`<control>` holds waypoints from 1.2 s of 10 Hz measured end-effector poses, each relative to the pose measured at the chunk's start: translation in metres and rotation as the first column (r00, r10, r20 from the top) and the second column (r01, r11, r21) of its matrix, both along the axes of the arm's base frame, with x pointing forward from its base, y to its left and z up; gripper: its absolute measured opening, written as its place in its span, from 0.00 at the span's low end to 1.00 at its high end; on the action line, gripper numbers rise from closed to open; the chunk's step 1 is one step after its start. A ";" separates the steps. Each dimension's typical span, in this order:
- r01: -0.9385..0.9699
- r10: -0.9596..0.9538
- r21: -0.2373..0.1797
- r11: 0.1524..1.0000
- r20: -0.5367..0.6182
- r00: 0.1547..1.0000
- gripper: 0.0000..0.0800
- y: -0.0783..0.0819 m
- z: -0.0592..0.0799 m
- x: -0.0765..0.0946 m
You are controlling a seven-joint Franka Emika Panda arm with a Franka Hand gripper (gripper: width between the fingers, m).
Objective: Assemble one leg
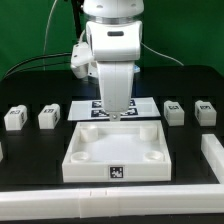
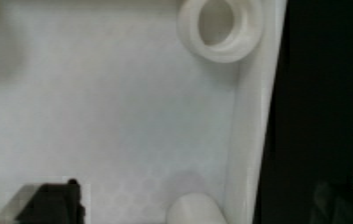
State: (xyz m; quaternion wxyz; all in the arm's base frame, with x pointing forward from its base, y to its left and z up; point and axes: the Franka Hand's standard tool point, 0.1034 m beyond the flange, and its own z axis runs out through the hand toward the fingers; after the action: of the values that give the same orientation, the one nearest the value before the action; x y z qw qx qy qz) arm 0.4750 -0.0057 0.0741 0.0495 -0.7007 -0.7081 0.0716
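Observation:
Four white legs with marker tags stand on the black table in the exterior view: two on its left [image 1: 14, 118] [image 1: 47, 117] and two on its right [image 1: 173, 112] [image 1: 205, 111]. The large white square panel [image 1: 80, 158] with round corner sockets lies in the middle. My gripper [image 1: 118, 113] hangs over the panel's far edge, away from all the legs. In the wrist view the gripper [image 2: 194, 205] is open and empty. Its dark fingertips [image 2: 48, 202] stand wide apart, one over the panel [image 2: 120, 110] and one over the black table, near one round socket [image 2: 223, 28] and the panel's side rim. No leg shows in the wrist view.
The marker board [image 1: 148, 103] lies flat behind the panel, partly hidden by the arm. A long white piece [image 1: 213, 150] lies at the exterior view's right edge, and another white piece just shows at its left edge [image 1: 2, 150].

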 end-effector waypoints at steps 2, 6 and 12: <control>-0.004 0.004 0.011 1.000 -0.014 1.000 0.81 -0.004 -0.006 -0.006; 0.014 -0.013 0.019 1.000 -0.057 0.998 0.81 -0.006 -0.027 -0.034; 0.020 -0.017 0.027 0.999 -0.113 0.993 0.81 -0.006 -0.053 -0.050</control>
State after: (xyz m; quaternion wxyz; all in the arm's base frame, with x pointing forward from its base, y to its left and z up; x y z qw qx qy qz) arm 0.4253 -0.0121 0.0208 0.1000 -0.7012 -0.6987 0.1006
